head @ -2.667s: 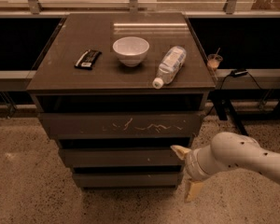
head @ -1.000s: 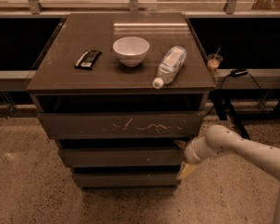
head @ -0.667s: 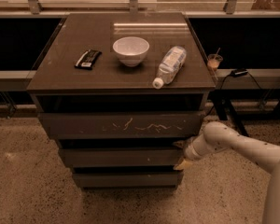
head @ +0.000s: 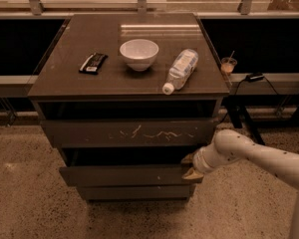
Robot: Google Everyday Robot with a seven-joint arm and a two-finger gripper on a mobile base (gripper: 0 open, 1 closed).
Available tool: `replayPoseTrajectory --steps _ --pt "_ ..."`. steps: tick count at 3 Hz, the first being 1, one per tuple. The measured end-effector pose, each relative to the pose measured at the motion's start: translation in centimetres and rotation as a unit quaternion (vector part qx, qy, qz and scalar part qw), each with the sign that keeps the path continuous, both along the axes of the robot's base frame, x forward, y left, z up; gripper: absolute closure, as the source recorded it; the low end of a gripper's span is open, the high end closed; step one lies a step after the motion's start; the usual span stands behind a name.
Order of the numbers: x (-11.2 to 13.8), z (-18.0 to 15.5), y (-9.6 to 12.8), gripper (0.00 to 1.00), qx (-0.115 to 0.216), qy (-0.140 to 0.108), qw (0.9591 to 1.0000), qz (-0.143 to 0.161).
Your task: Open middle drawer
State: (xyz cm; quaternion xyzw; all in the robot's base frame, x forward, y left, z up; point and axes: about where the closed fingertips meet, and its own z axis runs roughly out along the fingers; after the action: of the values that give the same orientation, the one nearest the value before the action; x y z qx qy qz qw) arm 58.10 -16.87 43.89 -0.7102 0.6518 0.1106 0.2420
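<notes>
In the camera view, the cabinet fills the middle of the frame. The middle drawer (head: 124, 176) sits at lower centre, a plain dark front below the scratched top drawer (head: 129, 132) and above the narrower bottom drawer (head: 134, 192). A dark gap shows above it, and it seems to stand slightly forward of the bottom one. The white arm comes in from the lower right, and its end effector (head: 191, 166) is right at the front's right end, at the upper corner. Whether it is clenched on that edge or released, I cannot tell.

On the counter (head: 65, 78), in the upper half, lie a white bowl (head: 139, 53), a plastic bottle (head: 181, 69) on its side near the right front edge, and a dark packet (head: 93, 62) to the left.

The main risk is an off-centre hold. A pull from one corner could skew the drawer and jam it, or the end effector could slip off the handleless front. A hard tug might shake the cabinet and roll the bottle off the counter
</notes>
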Motion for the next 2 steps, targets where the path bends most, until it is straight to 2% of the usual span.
replayPoseTrajectory --steps 1,2 --pt "-3.0 0.4 1.1 0.53 -0.007 0.012 0.9995 0.027" --pt "-5.5 0.5 2.0 0.35 -0.004 0.020 0.9986 0.050"
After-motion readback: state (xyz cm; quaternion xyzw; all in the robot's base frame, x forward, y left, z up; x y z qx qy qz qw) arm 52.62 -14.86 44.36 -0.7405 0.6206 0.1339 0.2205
